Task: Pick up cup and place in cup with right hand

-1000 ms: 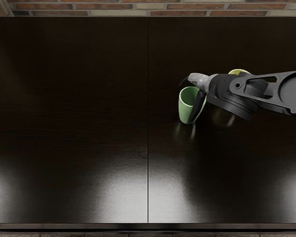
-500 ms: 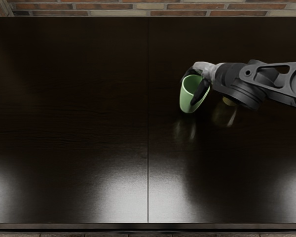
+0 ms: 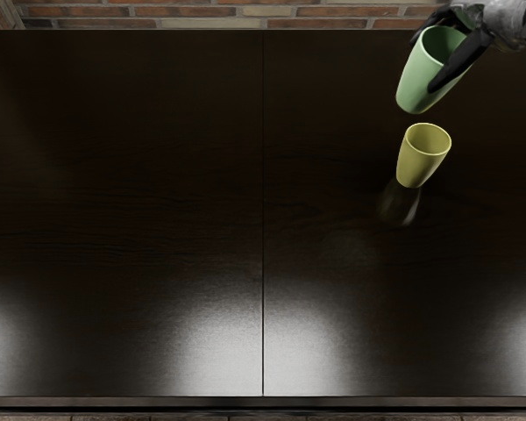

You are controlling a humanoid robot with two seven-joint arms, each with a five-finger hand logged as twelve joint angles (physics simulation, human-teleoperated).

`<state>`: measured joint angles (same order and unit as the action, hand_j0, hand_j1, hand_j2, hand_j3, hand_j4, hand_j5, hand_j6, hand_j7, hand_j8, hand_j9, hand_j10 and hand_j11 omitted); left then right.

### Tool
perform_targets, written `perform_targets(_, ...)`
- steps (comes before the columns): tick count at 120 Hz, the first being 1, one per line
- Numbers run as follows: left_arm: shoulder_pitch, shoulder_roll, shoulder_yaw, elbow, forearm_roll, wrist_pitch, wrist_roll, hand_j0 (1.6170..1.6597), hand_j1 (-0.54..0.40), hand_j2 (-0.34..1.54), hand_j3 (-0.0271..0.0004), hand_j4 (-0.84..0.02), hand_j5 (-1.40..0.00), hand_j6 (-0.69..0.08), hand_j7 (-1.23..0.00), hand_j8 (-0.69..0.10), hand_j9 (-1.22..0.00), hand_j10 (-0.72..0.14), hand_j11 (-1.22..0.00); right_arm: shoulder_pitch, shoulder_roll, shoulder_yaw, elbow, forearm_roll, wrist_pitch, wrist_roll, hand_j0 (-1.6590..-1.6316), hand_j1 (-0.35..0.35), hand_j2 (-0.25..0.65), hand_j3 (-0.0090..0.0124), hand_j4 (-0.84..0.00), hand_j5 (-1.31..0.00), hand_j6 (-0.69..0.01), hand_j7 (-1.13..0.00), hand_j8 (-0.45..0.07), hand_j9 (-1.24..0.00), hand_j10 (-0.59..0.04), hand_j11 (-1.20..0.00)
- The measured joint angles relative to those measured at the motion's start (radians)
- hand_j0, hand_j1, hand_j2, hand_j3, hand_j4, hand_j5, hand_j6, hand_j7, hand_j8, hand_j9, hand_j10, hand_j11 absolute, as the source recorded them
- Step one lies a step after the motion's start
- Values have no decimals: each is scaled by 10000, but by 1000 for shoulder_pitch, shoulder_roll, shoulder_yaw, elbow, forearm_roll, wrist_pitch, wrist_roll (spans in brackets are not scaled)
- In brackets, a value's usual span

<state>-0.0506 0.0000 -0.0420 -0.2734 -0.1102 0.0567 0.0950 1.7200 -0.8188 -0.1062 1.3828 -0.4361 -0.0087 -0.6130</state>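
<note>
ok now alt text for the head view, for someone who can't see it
The robot's right hand grips a green cup, mouth up, at the picture's upper right, above a yellow cup in the frame. The yellow cup stands upright on a dark table.

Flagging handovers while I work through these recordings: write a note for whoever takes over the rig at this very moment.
Right hand: fingers closed around the green cup, which appears to be held clear of the table.
Left hand: out of view.
Yellow cup: upright on the table, mouth open, just nearer the picture's bottom than the green cup.
Done: green cup grasped, apparently lifted.
Left: bring it over the yellow cup, lower it in, let go.
</note>
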Motion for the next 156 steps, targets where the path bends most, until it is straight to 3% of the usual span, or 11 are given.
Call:
perform_targets(20, 0, 0, 0, 0, 0, 0, 0, 16581, 3446, 4, 1, -38, -48, -38, -48, -37, -47, -37, -47, -5, -49, -25, 2, -14, 26, 0, -16407, 1909, 639, -8, -4097, -8526, -1772, -7569, -809, -8162, -1954, -8100)
perform_targets(51, 0, 0, 0, 0, 0, 0, 0, 16581, 3445, 5, 0, -38, -48, -37, -48, -37, -48, -36, -48, -49, -20, -26, -10, -31, 20, 0, -16395, 1940, 652, -7, -4161, -8439, -1730, -7615, -810, -8115, -1980, -8156)
perform_targets(104, 0, 0, 0, 0, 0, 0, 0, 16581, 3444, 6, 0, -38, -49, -37, -49, -37, -49, -36, -49, -116, 50, -20, -92, -72, 17, 0, -16388, 1985, 696, -7, -4084, -8517, -1672, -7665, -707, -8162, -1921, -8235)
perform_targets(156, 0, 0, 0, 0, 0, 0, 0, 16581, 3444, 6, 0, -38, -49, -37, -49, -37, -49, -36, -49, -130, 73, -20, -126, -78, 16, 0, -16391, 1917, 632, -11, -4187, -8216, -1778, -7423, -818, -7887, -2005, -7974)
